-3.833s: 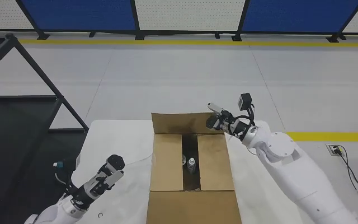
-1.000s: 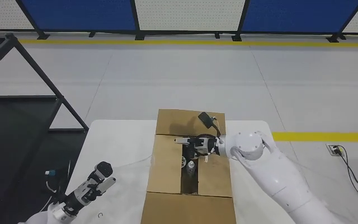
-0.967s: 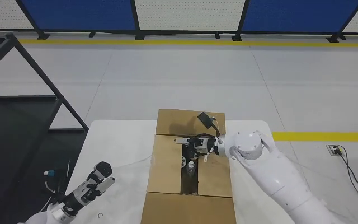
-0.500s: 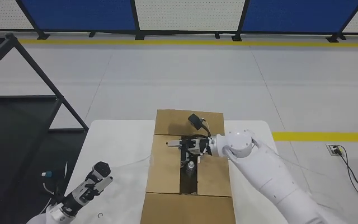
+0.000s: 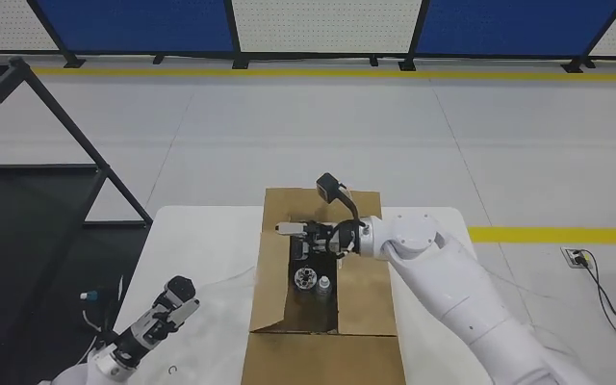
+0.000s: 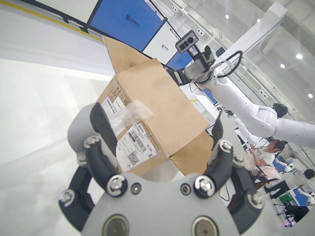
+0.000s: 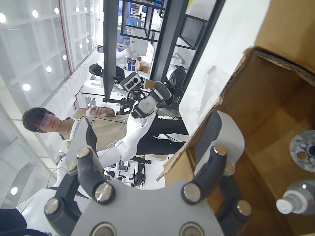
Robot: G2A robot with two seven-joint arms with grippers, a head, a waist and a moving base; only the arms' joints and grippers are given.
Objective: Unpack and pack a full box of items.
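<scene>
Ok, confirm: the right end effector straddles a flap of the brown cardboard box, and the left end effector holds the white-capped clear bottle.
No: the left wrist view shows the left end effector open and empty. The white-capped clear bottle stands inside the brown cardboard box, whose flap the right end effector straddles.

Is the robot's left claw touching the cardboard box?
Apart. The top view shows the left gripper over the table, with bare tabletop between it and the cardboard box.
</scene>
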